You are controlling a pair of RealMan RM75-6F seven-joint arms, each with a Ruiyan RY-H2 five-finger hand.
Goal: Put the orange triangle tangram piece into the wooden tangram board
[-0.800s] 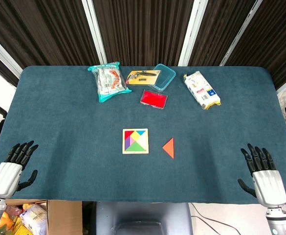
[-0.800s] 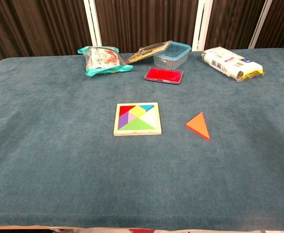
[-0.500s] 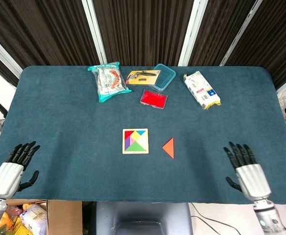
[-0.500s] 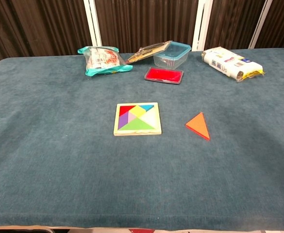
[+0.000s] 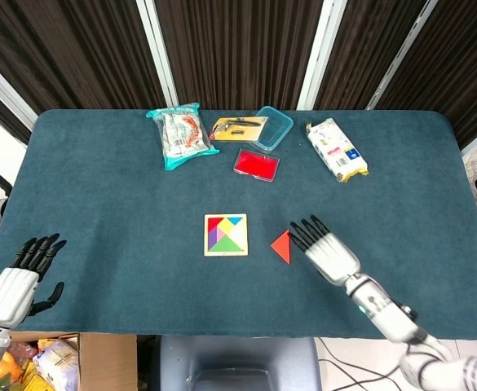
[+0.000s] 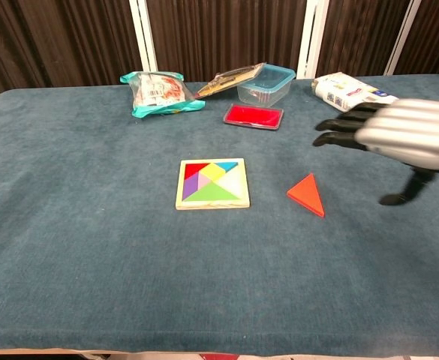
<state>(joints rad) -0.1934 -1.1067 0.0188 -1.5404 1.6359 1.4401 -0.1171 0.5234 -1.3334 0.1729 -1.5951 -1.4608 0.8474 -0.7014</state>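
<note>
We see the orange triangle (image 5: 281, 245) lying flat on the blue tabletop (image 5: 99, 204), just to the right of the wooden tangram board (image 5: 226, 235) and apart from it; the board already carries several coloured pieces, with a bare gap along its right side. Our right hand (image 5: 326, 249) reaches in from the lower right, palm down, its dark fingers (image 6: 339, 126) spread apart and holding nothing. In the head view their tips lie just beside the triangle's right edge; in the chest view the hand hangs above the cloth to the right of the triangle, so we cannot tell whether it touches. Our left hand (image 5: 16, 281) rests at the near-left edge of the tabletop, fingers apart and empty. Along the far side sit a teal snack bag (image 5: 179, 133), a clear plastic box (image 5: 271, 128) with a carded item (image 5: 238, 128) leaning on it, a red flat case (image 5: 256, 164) and a white-and-yellow packet (image 5: 336, 149).
</note>
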